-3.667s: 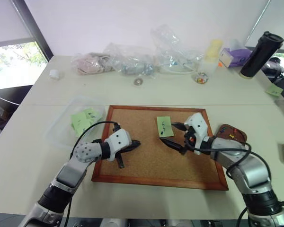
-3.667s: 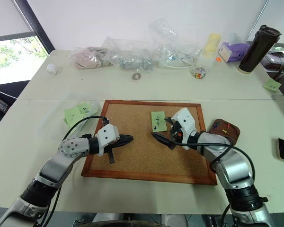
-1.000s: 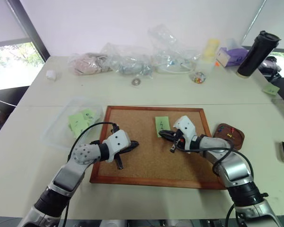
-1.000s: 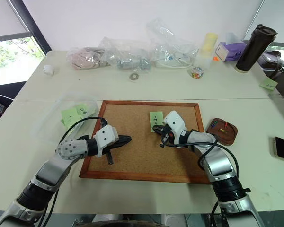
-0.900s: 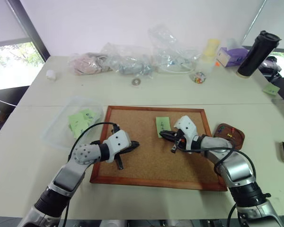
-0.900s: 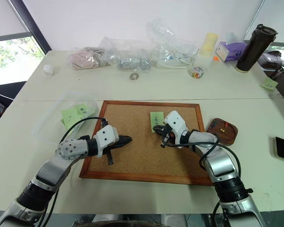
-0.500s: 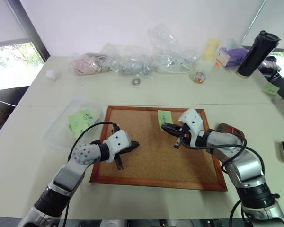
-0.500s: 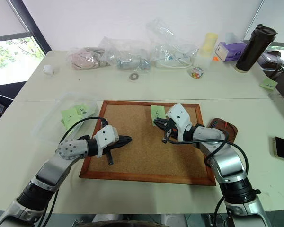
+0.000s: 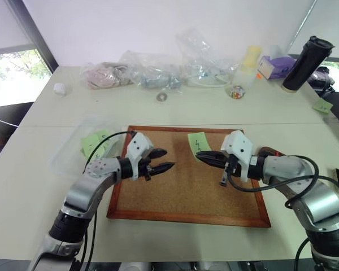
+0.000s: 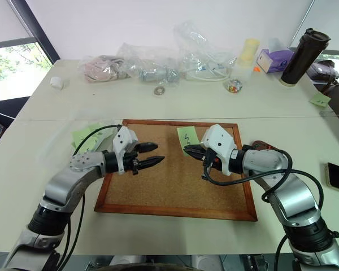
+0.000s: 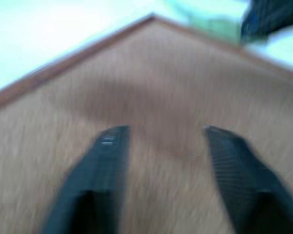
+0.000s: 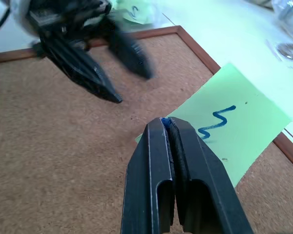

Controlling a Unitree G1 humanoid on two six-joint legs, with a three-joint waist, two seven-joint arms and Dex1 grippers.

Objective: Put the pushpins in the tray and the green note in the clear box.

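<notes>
Green note with a blue zigzag scribble, no readable words

The green note (image 12: 233,127) lies centre frame on the corkboard (image 9: 181,192); right gripper (image 12: 167,123) fingers shut, left gripper (image 9: 165,160) fingers spread.

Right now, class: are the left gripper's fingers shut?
No: the left gripper has its two fingers standing well apart over the corkboard.
</notes>
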